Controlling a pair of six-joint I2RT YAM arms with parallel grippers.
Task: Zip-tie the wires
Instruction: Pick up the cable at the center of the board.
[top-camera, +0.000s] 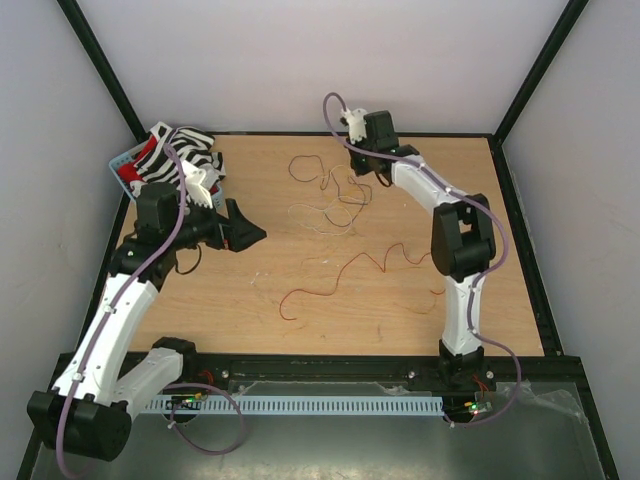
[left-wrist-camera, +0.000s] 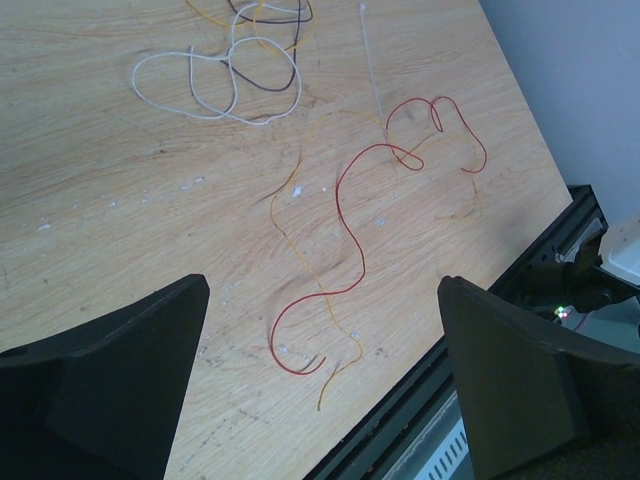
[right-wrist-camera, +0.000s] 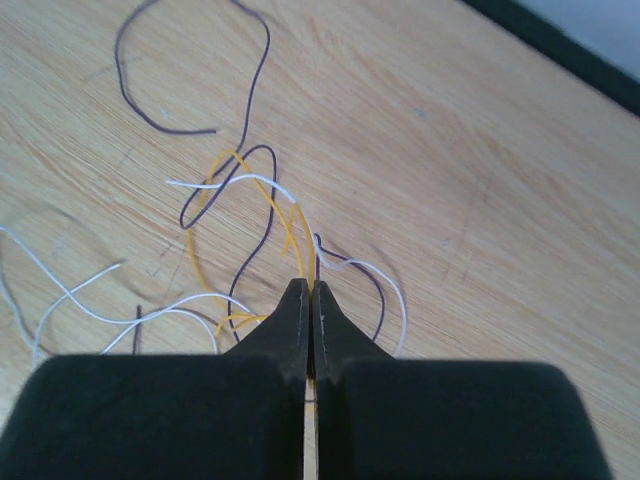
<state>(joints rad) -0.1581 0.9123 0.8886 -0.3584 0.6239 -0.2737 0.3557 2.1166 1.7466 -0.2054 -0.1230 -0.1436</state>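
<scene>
The wires lie loose on the wooden table: a long red wire (top-camera: 340, 272) (left-wrist-camera: 345, 200) toward the front, and a tangle of orange, dark and white wires (top-camera: 335, 195) farther back. My right gripper (top-camera: 358, 168) (right-wrist-camera: 310, 287) is down in that tangle and shut on the wires, with an orange strand (right-wrist-camera: 200, 250) running in between its tips. A white strand (right-wrist-camera: 385, 280) and a dark purple strand (right-wrist-camera: 255, 90) curl right beside it. The zip tie (left-wrist-camera: 370, 65) lies straight and pale beyond the red wire. My left gripper (top-camera: 250, 232) (left-wrist-camera: 322, 290) hovers wide open at the left, holding nothing.
A blue basket (top-camera: 120, 160) with a zebra-striped cloth (top-camera: 175, 148) stands at the back left corner, just behind my left arm. A black rail (top-camera: 350, 365) runs along the table's near edge. Grey walls close in the table on three sides.
</scene>
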